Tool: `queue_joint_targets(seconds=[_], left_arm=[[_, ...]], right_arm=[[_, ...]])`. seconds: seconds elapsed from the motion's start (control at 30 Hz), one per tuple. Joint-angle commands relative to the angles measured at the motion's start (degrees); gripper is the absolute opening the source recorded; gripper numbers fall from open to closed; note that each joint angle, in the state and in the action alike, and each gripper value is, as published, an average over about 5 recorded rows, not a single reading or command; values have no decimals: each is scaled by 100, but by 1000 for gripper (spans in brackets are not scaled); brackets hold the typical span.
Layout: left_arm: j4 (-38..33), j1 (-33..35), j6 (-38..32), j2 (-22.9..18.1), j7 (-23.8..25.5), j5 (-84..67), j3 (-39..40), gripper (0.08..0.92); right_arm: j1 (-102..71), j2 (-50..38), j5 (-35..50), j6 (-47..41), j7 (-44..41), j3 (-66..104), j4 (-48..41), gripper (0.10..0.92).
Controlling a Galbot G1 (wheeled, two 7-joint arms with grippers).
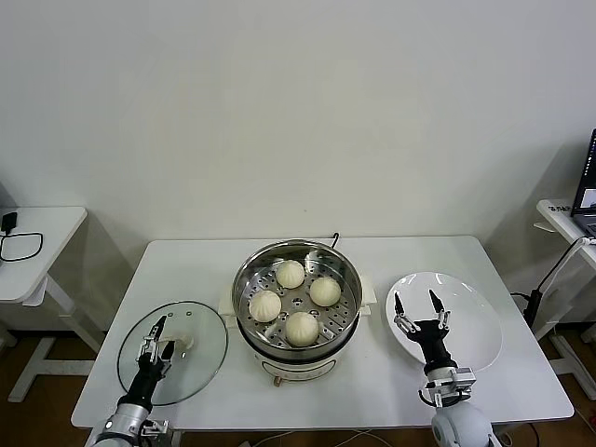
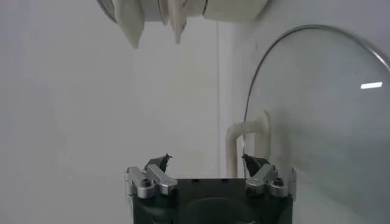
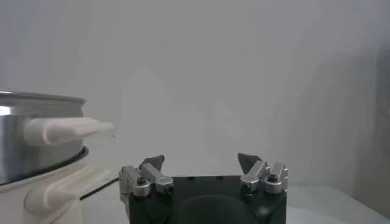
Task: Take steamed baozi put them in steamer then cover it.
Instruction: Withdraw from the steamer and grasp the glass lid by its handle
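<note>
My left gripper (image 1: 160, 335), fingers spread, hovers over the glass lid (image 1: 200, 358) at lower left; my right gripper (image 1: 416, 308), also spread, over the smooth white plate (image 1: 475, 326). Four pleated buns (image 1: 291, 274) fill the steel steamer (image 1: 250, 279).

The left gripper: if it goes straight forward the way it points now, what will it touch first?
Probably the white handle of the glass lid. The left gripper is open over the lid, pointing across it at the handle just ahead. Its height above the glass is unclear, so it could pass slightly over the handle.

Plain off-white wall (image 1: 298, 112), white table (image 1: 186, 270) in front, white side desks at left (image 1: 37, 242) and right (image 1: 559, 216)
</note>
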Motion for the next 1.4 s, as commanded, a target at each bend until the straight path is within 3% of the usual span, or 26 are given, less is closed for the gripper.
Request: queue_joint_targets(seconds=[0.03, 0.47, 1.13, 1.23, 1.4], left_arm=[[122, -151, 88, 0, 50, -8, 49, 823], [267, -314, 164, -4, 115, -70, 97, 797], [-46, -141, 265, -1, 243, -403, 18, 235], [-334, -72, 293, 34, 272, -462, -118, 190], [-1147, 25, 395, 177, 373, -554, -490, 186]], right_arm=[[-26, 27, -39, 23, -20, 12, -27, 823], [-58, 94, -107, 95, -84, 32, -147, 823], [-32, 211, -177, 153, -92, 11, -254, 823], [-32, 217, -185, 155, -90, -2, -248, 823], [-9, 208, -197, 146, -69, -19, -228, 823]])
